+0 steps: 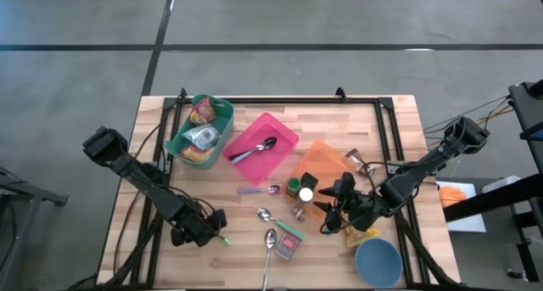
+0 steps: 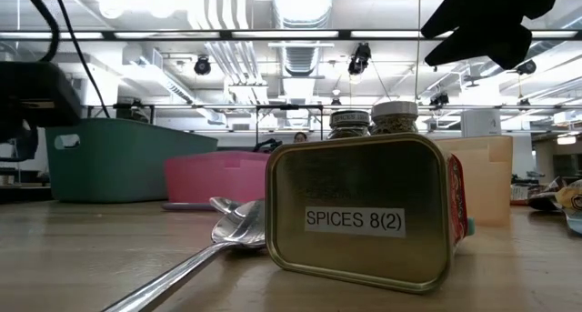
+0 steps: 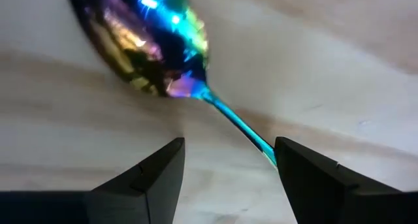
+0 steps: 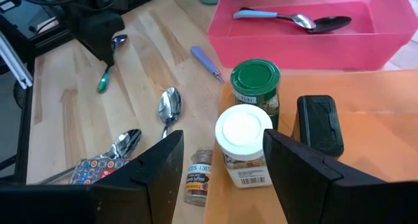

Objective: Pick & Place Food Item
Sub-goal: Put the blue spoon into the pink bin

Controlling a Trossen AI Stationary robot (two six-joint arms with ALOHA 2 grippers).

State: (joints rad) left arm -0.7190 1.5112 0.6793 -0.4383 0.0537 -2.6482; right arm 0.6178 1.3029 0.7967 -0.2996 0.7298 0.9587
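Spice jars [image 4: 245, 142] crowding the orange bin [image 1: 327, 165], seemingly.

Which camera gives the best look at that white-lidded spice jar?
The right wrist view: the white-lidded jar sits close between the right claw fingers, label visible. The high view shows only its lid from above. The low view shows just its top behind the tin. The left wrist view misses it.

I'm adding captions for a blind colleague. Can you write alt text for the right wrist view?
The right claw hangs open over a white-lidded jar and a green-lidded jar at the edge of an orange bin. Behind is a pink bin holding two spoons; more spoons lie on the wooden table.
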